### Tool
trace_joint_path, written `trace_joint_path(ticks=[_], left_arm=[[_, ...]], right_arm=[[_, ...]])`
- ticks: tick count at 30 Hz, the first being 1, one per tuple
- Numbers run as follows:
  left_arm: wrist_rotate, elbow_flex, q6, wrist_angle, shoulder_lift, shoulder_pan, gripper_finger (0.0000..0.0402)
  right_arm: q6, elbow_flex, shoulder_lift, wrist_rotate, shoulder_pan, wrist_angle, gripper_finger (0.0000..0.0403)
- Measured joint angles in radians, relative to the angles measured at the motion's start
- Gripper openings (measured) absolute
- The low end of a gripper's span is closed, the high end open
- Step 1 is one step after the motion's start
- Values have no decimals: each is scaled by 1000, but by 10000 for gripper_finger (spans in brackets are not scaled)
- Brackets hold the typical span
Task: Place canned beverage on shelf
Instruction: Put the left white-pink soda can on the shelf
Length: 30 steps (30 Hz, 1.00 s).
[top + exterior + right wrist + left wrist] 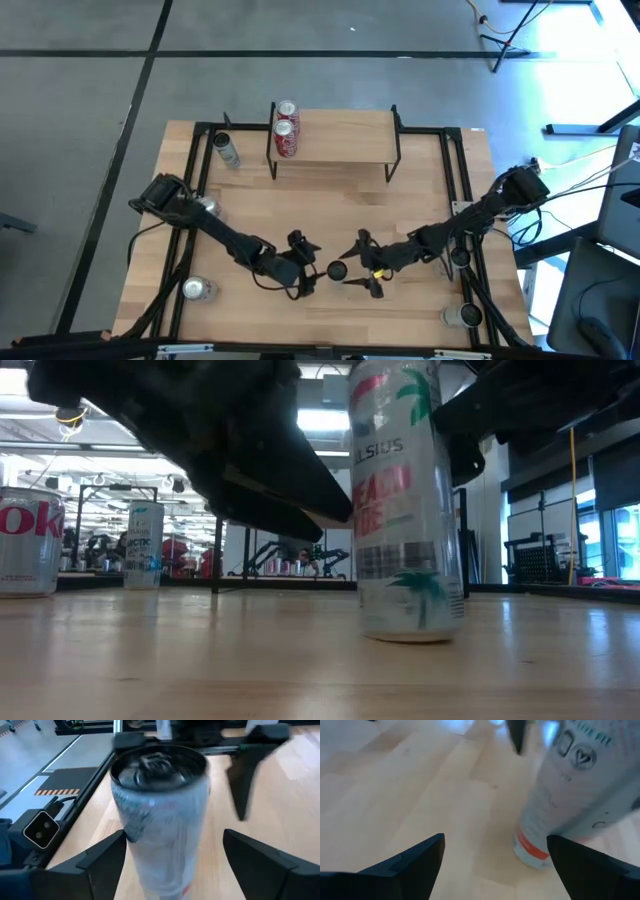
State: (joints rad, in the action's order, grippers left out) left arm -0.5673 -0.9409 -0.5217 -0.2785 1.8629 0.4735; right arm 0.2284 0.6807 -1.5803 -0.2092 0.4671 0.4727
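We are working over a light wooden table [330, 200] standing on a grey floor; in the low view the room behind is showing dim racks and bright windows. The shelf [335, 135] is sitting at the far edge, with two red cans [286, 130] at its left end. The white can [337, 270] is standing upright near the front centre, well apart from the shelf. We are holding the left gripper [303, 265] and the right gripper [366, 263] on either side of it, both with fingers spread wide, neither clearly touching it. In the low view the arms are blocking most of the shelf, and we cannot read the can's label in full.
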Motion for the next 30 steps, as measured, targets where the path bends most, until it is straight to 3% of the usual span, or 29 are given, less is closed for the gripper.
trace_joint_path(ticks=[7, 23, 30], left_arm=[[7, -2, -1, -39, -1, 42, 354], [-34, -2, -1, -50, 0, 22, 354], [-34, -2, -1, -49, 0, 26, 354]], right_arm=[[8, 0, 40, -17, -2, -110, 317], [32, 0, 45, -7, -2, -142, 317], [37, 0, 110, 106, -2, -178, 317]])
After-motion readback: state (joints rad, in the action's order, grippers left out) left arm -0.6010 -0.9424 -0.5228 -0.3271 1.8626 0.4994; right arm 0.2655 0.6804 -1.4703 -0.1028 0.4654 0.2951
